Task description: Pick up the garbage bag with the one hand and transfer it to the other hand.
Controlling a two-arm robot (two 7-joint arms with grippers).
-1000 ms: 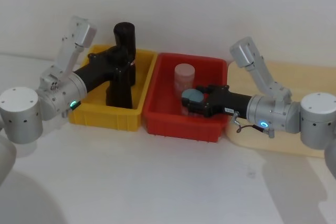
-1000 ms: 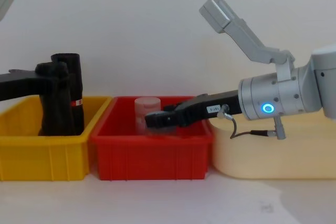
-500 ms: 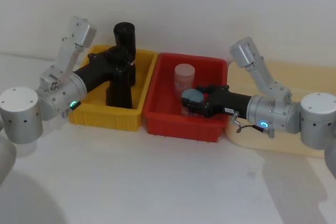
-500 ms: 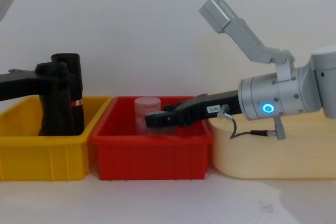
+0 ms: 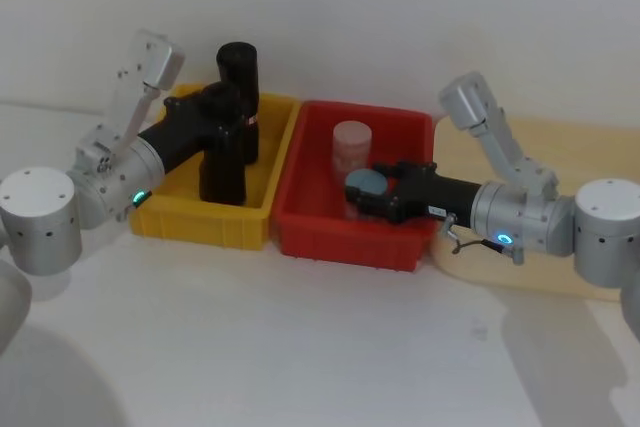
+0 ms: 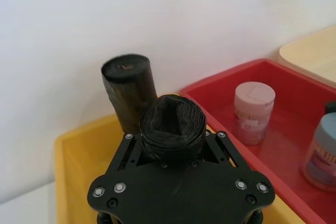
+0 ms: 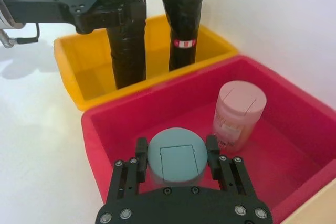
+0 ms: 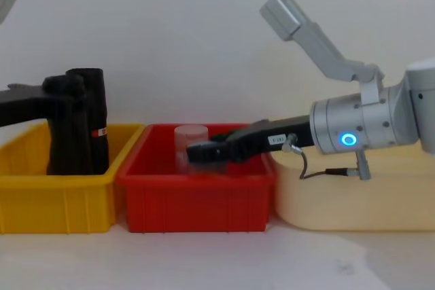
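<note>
The garbage bag, a plain black roll, stands upright in the yellow bin. My left gripper, on the green-ringed arm, is shut on its upper part; in the left wrist view the roll's top pokes up between the jaws. It also shows in the chest view and the right wrist view. My right gripper, on the blue-ringed arm, reaches into the red bin, with its fingers closed against a blue-lidded jar.
A second black roll with a red-and-white sticker stands just behind the bag in the yellow bin. A pink-lidded jar stands in the red bin. A cream tray lies at the right under my right arm.
My left gripper has shifted slightly leftward and up with the garbage bag, away from the stickered roll. The right gripper has barely moved.
</note>
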